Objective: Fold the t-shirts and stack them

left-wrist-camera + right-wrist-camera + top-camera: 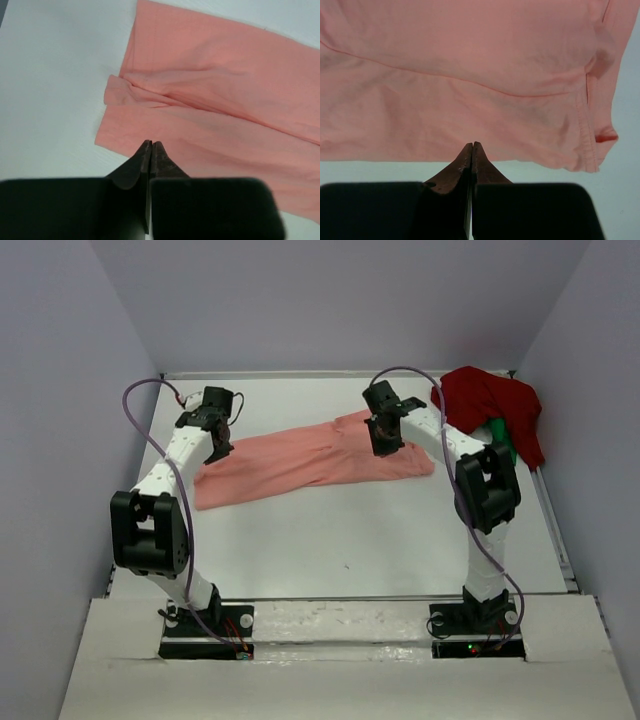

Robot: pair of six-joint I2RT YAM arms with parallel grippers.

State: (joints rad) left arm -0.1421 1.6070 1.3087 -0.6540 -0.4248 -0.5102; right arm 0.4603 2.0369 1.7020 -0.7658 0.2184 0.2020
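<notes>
On the white table, seen from above, the salmon-pink t-shirt lies flat as a long, loosely folded band. It runs from about 9 o'clock of the table's middle across to about 2 o'clock, its right end slightly farther back. The dark red t-shirt is heaped in the far corner at 2 o'clock, and a strip of bright green t-shirt shows at its near edge, beside the right arm. The left gripper hangs over the pink shirt's left end at 10 o'clock. In its wrist view its fingertips are pressed together over the cloth near the hem, with a small bunched fold at 11 o'clock from them. Whether any fabric is nipped between them cannot be told. The right gripper hangs over the shirt's right part at 1 o'clock. In its own view its fingertips meet just inside the shirt's near edge, and a stitched sleeve hem lies at 3 o'clock from them.
</notes>
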